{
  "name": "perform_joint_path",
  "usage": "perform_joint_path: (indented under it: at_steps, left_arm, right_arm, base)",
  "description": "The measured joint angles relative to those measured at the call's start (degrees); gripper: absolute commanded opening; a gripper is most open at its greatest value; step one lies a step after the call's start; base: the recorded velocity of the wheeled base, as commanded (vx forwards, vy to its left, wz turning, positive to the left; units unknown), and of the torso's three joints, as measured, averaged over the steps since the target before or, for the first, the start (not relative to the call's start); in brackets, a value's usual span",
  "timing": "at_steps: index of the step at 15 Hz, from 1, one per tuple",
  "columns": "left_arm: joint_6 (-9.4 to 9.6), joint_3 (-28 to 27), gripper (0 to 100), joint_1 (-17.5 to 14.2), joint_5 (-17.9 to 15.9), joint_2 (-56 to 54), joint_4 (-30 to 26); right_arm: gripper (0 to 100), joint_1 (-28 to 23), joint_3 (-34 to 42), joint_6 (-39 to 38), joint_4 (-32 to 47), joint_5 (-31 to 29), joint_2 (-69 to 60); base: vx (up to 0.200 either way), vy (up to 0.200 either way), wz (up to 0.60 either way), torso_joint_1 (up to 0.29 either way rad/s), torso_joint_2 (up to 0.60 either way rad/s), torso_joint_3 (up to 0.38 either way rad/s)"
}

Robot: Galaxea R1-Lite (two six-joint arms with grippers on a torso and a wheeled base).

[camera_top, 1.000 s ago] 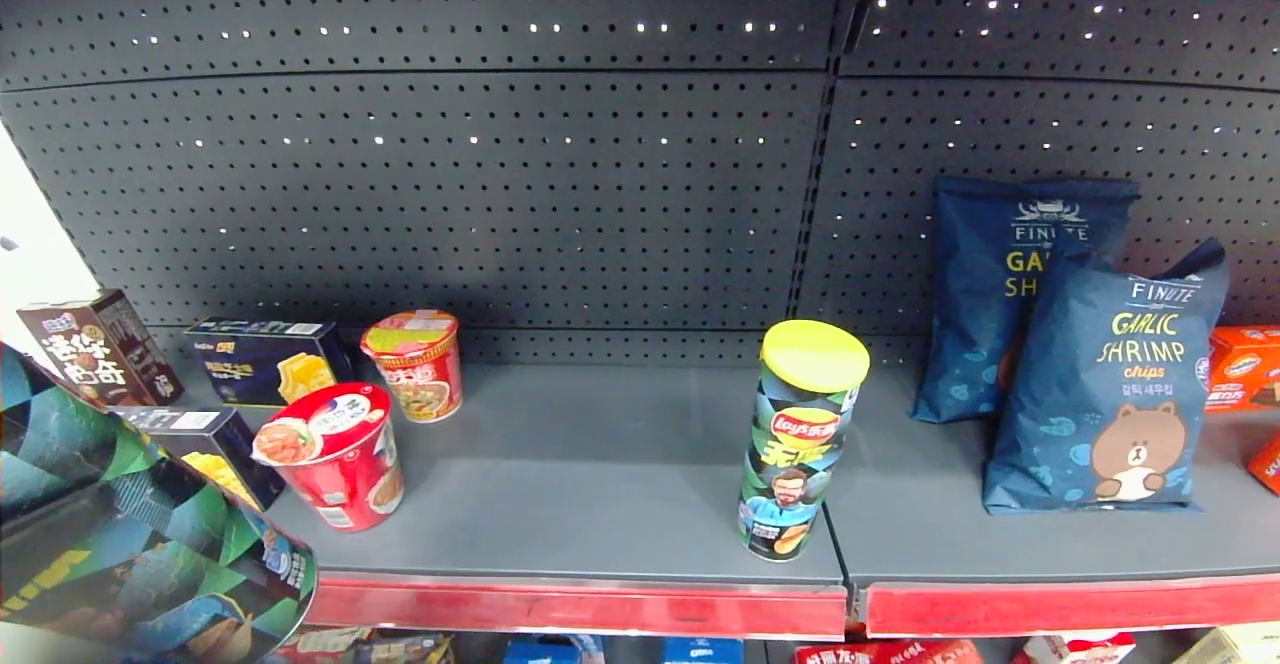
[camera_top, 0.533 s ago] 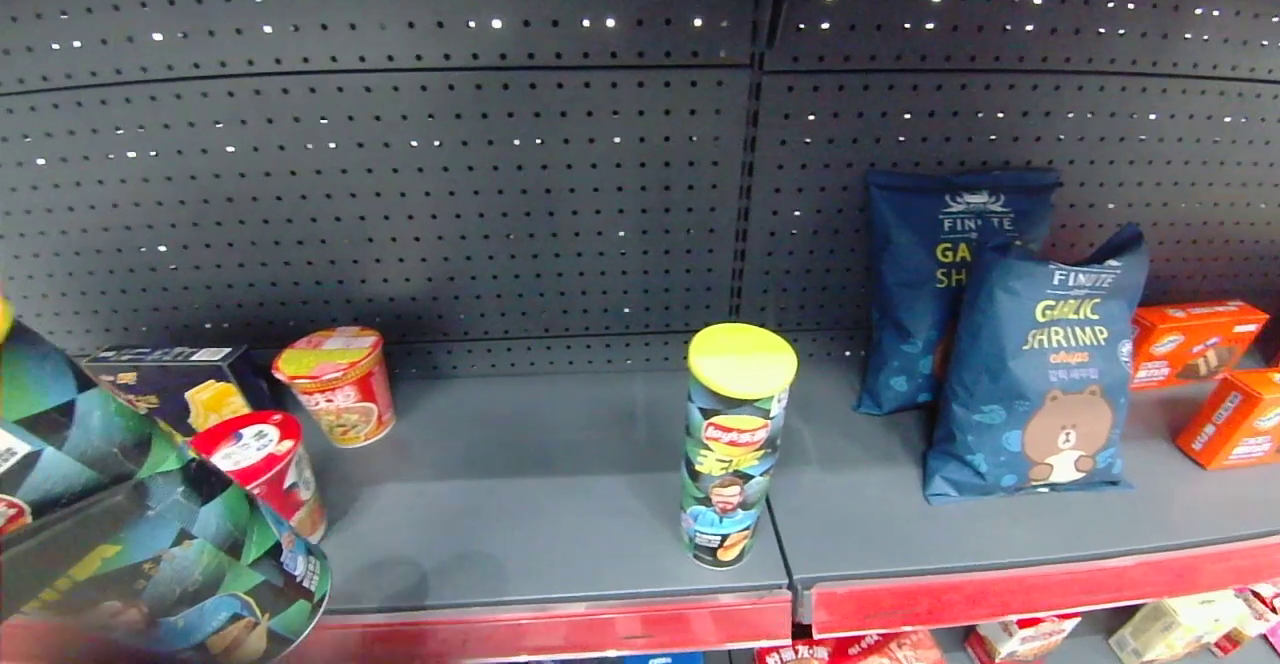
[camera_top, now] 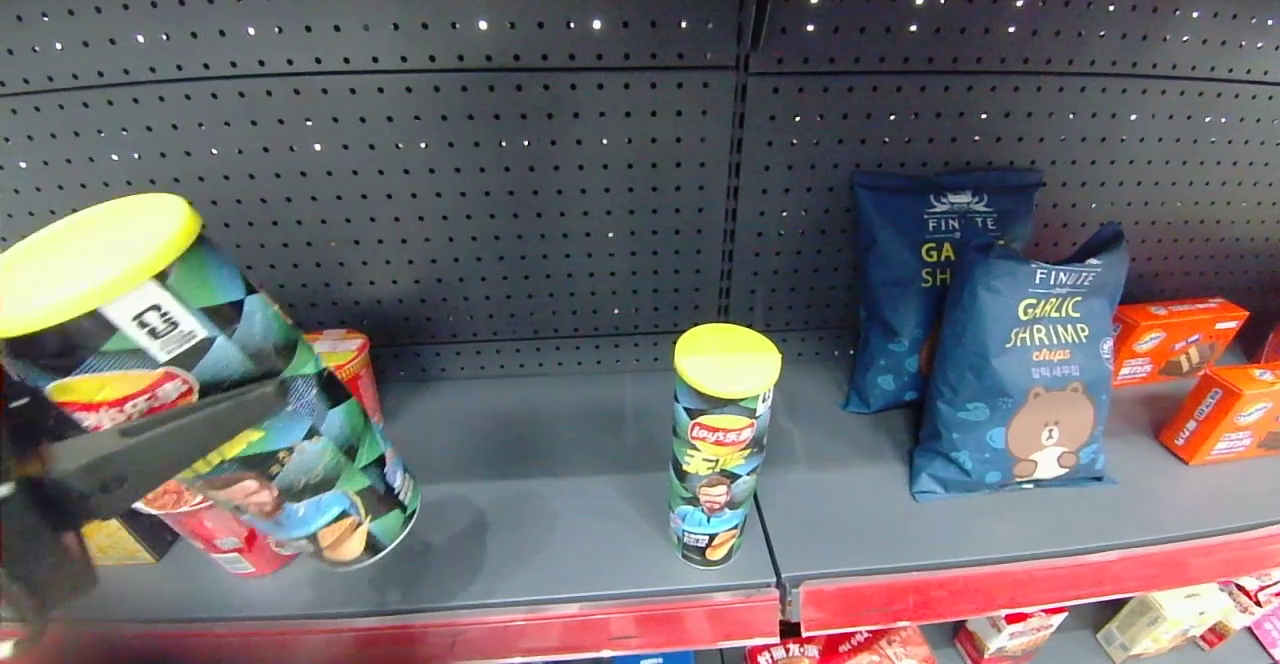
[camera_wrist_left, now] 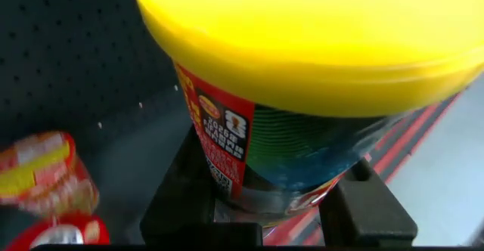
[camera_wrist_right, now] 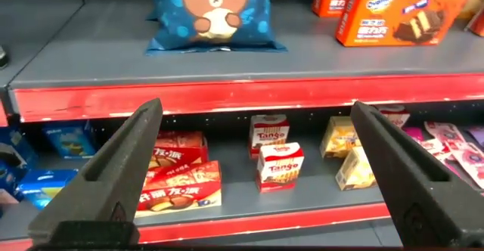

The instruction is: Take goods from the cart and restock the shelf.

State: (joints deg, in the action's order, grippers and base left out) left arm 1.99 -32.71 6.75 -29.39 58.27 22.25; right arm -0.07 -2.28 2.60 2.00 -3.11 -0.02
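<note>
In comes the held can (camera_top: pixel 250 344) since a second ago, now tilted over the left end of the shelf (camera_top: pixel 560 484), with my left gripper (camera_wrist_left: pixel 276 206) clamped round its body. A matching can (camera_top: pixel 722 444) stands mid-shelf; I judge mine isn't set down yet. My right gripper (camera_wrist_right: pixel 257 183) gapes wide, empty. Both cans' labels carry print, which I leave unread.

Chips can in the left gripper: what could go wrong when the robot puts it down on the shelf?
1. The held chips can hangs tilted in the left gripper, right beside the red noodle cup; lowering it here may knock that cup over.
2. If released while tilted, it could topple and roll off the shelf, since its bottom is near the front edge.
</note>
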Motion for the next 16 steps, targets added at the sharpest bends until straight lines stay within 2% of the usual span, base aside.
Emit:
perform_joint_path:
  at_steps: [3,5,10,16]
  left_arm:
    - [0.0,-1.39,0,1.76,-0.28,12.79,12.48]
    - [0.09,-4.22,0,4.16,-0.33,20.68,15.21]
    - [0.35,-15.75,0,10.14,-0.46,36.57,16.34]
    - [0.68,-26.3,0,14.82,-0.16,48.81,16.4]
  right_arm:
    - [100,0.07,0.0,0.07,0.02,-0.04,0.0]
    - [100,0.07,-0.02,0.44,0.0,-0.04,0.0]
    - [100,0.07,-0.02,1.34,0.02,-0.06,0.02]
    - [100,0.07,0.0,1.67,0.0,-0.04,0.02]
  base:
    - [0.0,0.0,0.0,0.0,0.0,0.0]
    - [0.0,0.0,0.0,0.0,0.0,0.0]
    - [0.0,0.0,0.0,0.0,0.0,0.0]
    - [0.0,0.0,0.0,0.0,0.0,0.0]
